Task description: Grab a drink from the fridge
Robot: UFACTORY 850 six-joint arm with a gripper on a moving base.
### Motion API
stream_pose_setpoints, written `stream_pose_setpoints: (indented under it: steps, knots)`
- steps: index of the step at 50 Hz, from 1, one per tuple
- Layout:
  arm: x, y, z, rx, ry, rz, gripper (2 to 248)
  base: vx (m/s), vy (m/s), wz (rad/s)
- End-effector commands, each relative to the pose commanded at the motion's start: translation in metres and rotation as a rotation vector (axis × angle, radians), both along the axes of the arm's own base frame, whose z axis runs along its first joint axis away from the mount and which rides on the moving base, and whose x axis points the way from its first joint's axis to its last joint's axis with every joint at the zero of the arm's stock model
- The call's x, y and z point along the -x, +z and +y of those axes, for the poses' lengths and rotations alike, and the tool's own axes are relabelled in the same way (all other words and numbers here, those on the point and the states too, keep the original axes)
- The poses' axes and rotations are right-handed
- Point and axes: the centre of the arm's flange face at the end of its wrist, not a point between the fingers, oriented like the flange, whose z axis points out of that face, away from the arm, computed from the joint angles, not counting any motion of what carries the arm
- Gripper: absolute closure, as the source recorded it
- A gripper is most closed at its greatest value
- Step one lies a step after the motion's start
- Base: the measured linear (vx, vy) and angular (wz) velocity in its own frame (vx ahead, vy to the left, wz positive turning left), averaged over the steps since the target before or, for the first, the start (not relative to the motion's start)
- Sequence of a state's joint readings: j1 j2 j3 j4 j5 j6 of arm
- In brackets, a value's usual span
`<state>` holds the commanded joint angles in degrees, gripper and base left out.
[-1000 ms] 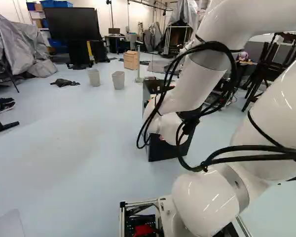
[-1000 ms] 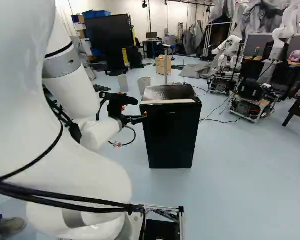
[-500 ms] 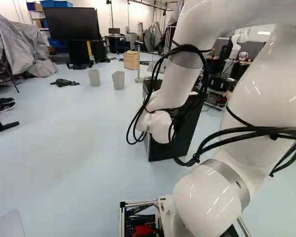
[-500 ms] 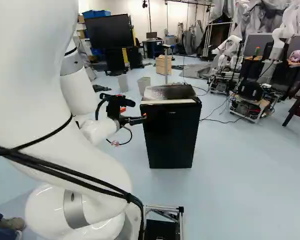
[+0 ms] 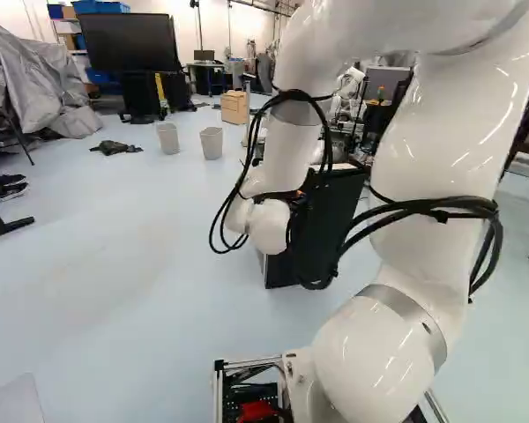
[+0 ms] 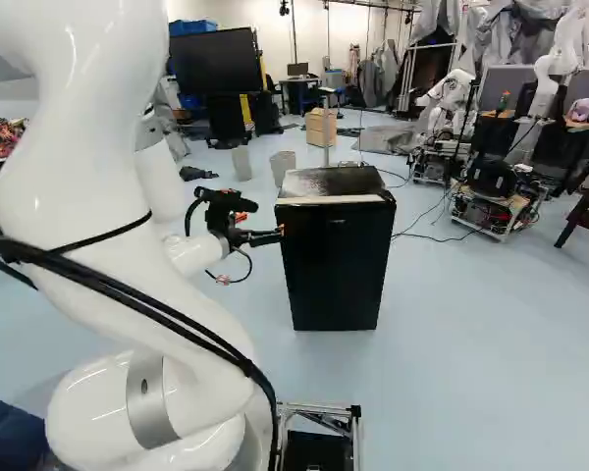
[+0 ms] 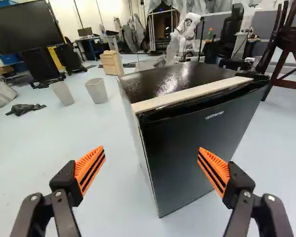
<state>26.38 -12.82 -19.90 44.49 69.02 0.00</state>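
Our gripper (image 7: 152,149), spread wide, has barely shifted while the arm (image 6: 98,216) at the right base view's left has refolded, keeping it near the closed fridge (image 6: 338,265) at centre, so we judge opening comes next, the drink being out of sight.

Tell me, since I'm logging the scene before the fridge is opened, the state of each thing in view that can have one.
Black fridge: upright.
Fridge door: looks shut.
Gripper: open, nothing between its fingers, the fridge ahead of it.
Large monitor: screen dark.
Two waste bins: upright.
Wooden drawer cabinet: upright, drawers seemingly shut.
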Motion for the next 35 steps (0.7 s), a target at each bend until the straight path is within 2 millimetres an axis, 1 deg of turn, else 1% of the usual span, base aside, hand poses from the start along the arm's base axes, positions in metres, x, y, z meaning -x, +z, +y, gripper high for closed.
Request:
stream_pose_setpoints:
  steps: [25, 35]
  knots:
    - [-0.026, -0.026, 0.033, 0.034, -0.036, -0.014, 3, 0.000, 0.000, 0.000]
    - [-0.039, -0.037, 0.045, 0.047, -0.060, -0.027, 3, 0.000, 0.000, 0.000]
